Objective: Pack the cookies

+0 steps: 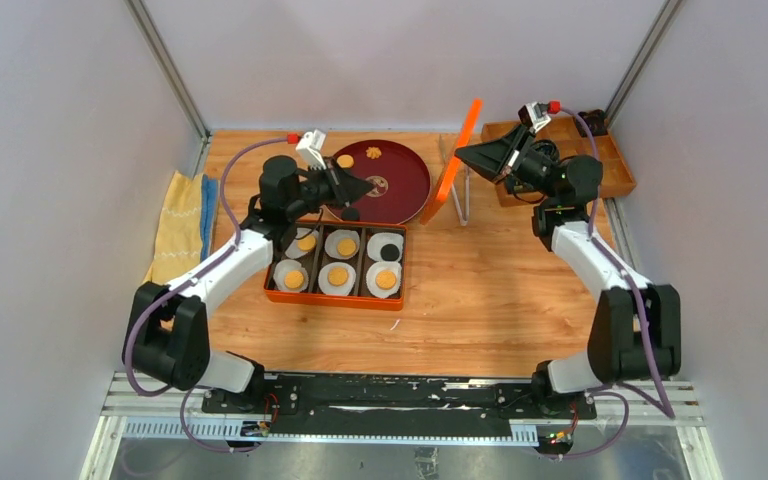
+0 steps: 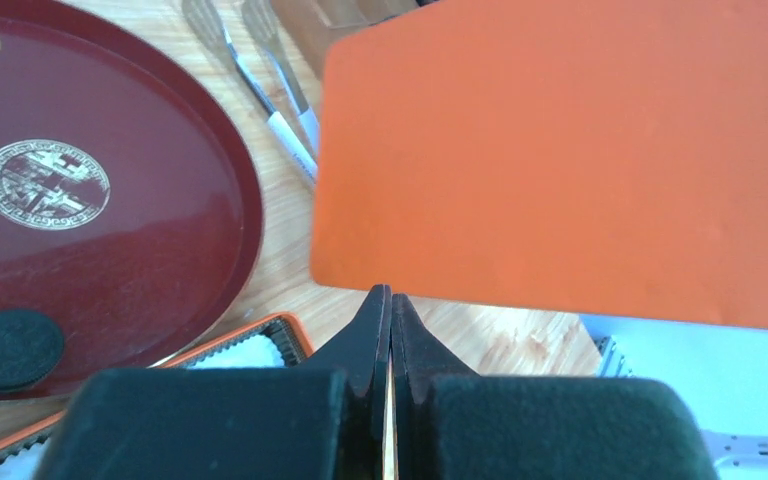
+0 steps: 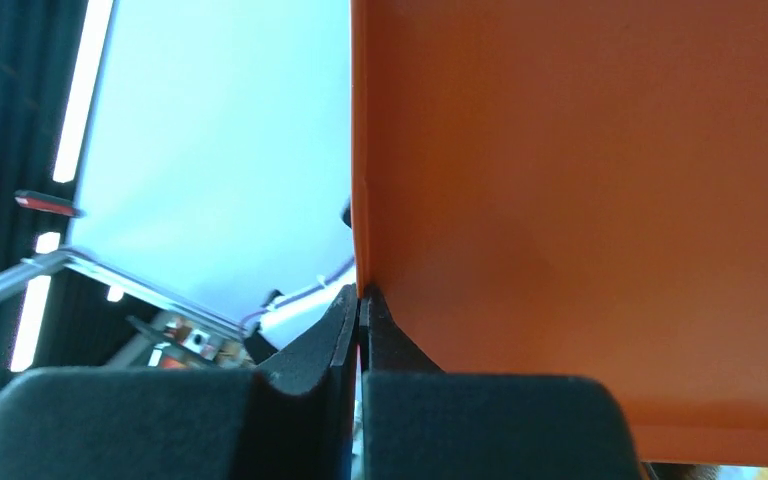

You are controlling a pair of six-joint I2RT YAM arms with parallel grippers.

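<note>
Pinching the orange lid [image 1: 448, 185] upright near the worktop's [image 1: 480, 290] far edge: right claw [image 1: 462, 151]. Left claw [image 1: 366, 186] is clenched, seemingly empty. Cookies [image 1: 345, 161] look light, brittle; grip gently across the rim.

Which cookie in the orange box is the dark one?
The cookie in the far right-hand corner of the box; it is black, while the other five cookies packed there are golden.

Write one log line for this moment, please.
left gripper: shut, near plate | right gripper: shut on lid edge, lid steeply tilted | box: six cookies in | plate: holds cookies
</note>
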